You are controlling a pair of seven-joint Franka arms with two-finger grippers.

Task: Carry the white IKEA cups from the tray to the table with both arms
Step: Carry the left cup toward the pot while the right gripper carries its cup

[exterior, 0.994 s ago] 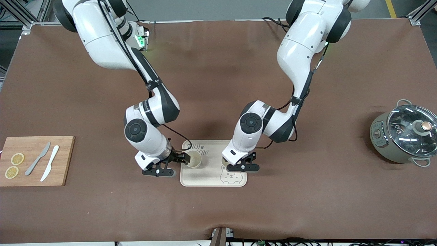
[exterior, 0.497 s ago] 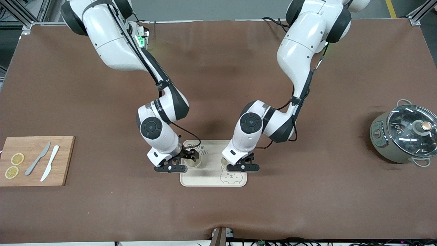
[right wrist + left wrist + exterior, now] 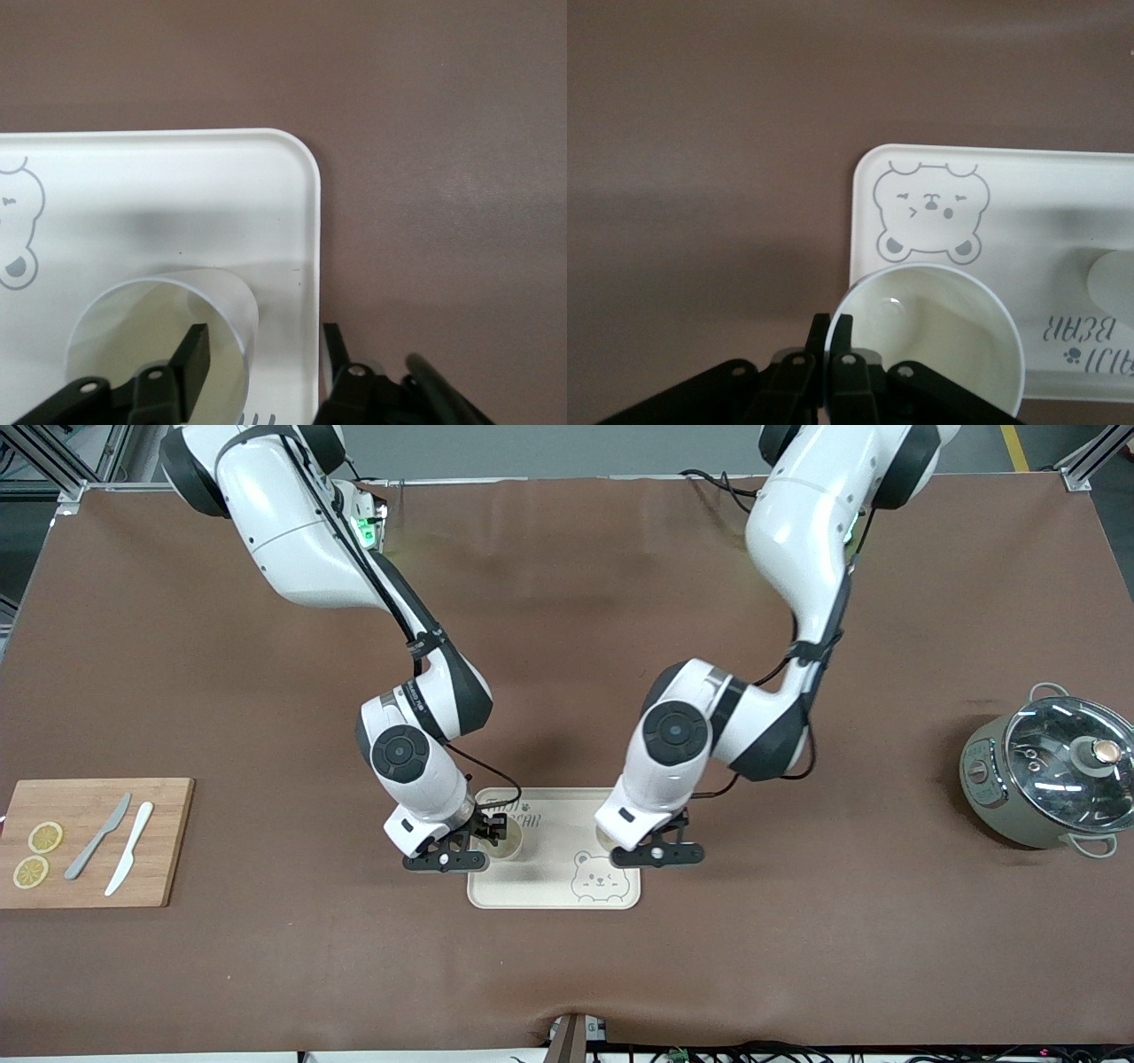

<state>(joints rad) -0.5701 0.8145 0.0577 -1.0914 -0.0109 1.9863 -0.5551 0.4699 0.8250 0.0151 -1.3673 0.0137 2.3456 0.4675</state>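
A cream bear-print tray (image 3: 549,890) lies on the brown table. One white cup (image 3: 510,844) stands on the tray toward the right arm's end. My right gripper (image 3: 490,834) is open around its wall. In the right wrist view the cup (image 3: 133,336) has one finger (image 3: 193,352) inside it and the other outside by the tray's rim (image 3: 312,221). My left gripper (image 3: 631,845) is shut on the rim of the second cup (image 3: 606,838) over the tray's other end. In the left wrist view the fingers (image 3: 849,332) pinch the cup (image 3: 939,345) beside the bear print.
A wooden cutting board (image 3: 159,841) with two lemon slices and two knives lies at the right arm's end. A grey pot with a glass lid (image 3: 1050,779) stands at the left arm's end.
The right gripper came down open to its cup on the tray and is closing on it. In the last half second the left arm shifted with its cup toward the left arm's end of the tray.
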